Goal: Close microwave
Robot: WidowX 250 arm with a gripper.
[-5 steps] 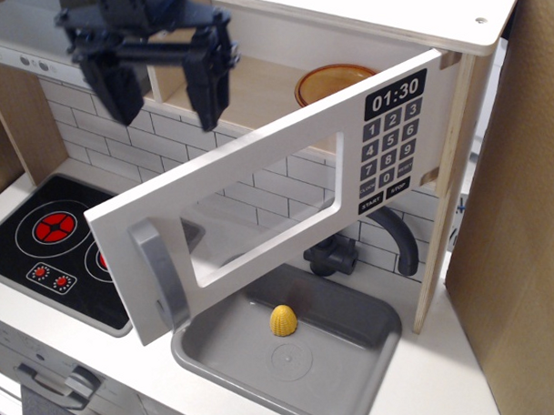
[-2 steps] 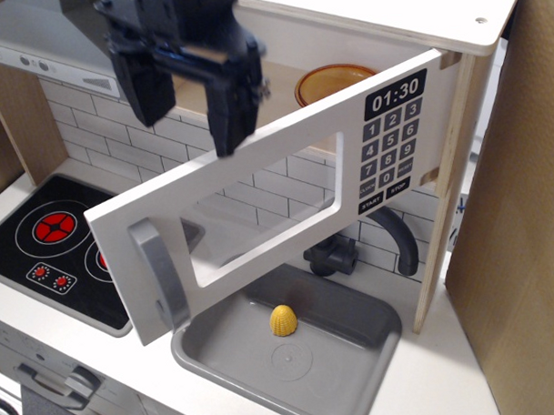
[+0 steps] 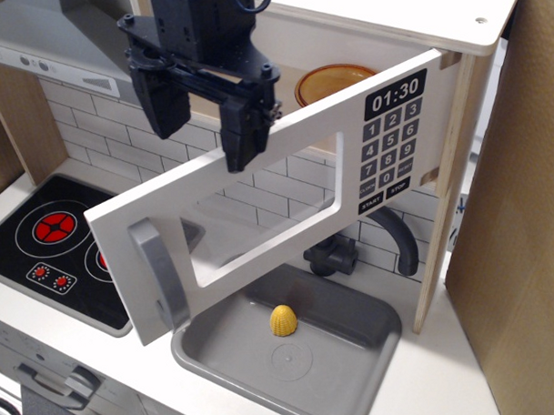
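Microwave (image 3: 285, 184): sits high at the right of the toy kitchen, under a white top board; its door stands swung wide open toward the camera.
Door direction: hinged at the right beside the wooden side wall; the long axis runs from upper right down to lower left, and the free edge with the grey handle (image 3: 159, 275) hangs left of the sink (image 3: 355, 350).
Door face: white, with a clear window through which the tiled back wall shows.
Writing: the black display reads 01:30; below it is a dark keypad (image 3: 389, 149) with digits, and two bottom keys marked START and STOP. The other small key labels are too fine to read.
Inside the microwave: an amber bowl (image 3: 332, 80) is only partly seen, its lower part hidden behind the door's top edge.
Tool (image 3: 201, 128): black, two fingers spread apart and grasping nothing; the right finger tip overlaps the door's upper edge, but whether it touches cannot be told. Its upper part is cut off by the top of the view.
Stove (image 3: 51, 243): black with red rings, at the left on the bench, its right part hidden by the door.
Tap (image 3: 392, 235): dark, partly hidden behind the door.
Sink contents: a small yellow ribbed object (image 3: 283, 320).
Right side: a brown cardboard panel (image 3: 514, 217), cut off at the edge.
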